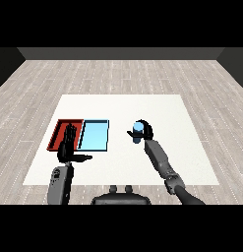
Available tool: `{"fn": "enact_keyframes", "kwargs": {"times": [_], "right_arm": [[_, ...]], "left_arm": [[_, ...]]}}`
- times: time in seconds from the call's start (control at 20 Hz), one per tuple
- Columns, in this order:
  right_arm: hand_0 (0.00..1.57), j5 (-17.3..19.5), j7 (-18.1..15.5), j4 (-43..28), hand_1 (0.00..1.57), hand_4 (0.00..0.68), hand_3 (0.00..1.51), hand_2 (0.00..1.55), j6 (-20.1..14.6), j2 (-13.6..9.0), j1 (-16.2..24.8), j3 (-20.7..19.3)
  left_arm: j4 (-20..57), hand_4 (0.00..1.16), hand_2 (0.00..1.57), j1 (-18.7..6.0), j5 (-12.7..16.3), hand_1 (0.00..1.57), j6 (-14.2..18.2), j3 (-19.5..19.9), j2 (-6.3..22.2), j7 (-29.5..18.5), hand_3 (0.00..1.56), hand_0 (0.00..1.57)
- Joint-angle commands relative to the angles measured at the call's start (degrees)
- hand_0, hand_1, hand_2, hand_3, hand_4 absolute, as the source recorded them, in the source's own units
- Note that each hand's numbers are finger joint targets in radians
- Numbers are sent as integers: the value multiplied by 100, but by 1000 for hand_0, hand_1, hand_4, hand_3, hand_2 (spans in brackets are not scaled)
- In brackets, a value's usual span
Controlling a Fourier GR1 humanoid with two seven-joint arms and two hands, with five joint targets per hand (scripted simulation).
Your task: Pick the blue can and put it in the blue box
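Observation:
The blue can (137,131) stands upright on the white table, right of the trays. My right hand (145,132) is curled round it, fingers on its far side and the thumb reaching to its left. The light blue tray (95,135) lies left of the can with nothing in it. My left hand (68,143) hangs over the red tray (59,129) and the gap between the trays, fingers straight and pointing away, thumb out to the right, holding nothing.
The white table (157,108) extends behind and to the right of the can. The red tray touches the blue tray's left side. Grey wooden floor surrounds the table.

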Motion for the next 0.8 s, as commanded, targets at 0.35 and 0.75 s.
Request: {"fn": "enact_keyframes", "kwargs": {"times": [0.35,0.75], "right_arm": [[1440,457,1129,-2272,1440,620,1394,1449,-38,-653,392,519],[1421,1117,1864,-3927,1421,616,1405,1445,-530,-390,1142,1069]], "left_arm": [[316,0,0,-166,-455,0,71,-756,-279,346,0,0],[554,0,0,-672,-458,0,433,-1043,-366,751,0,0]]}}
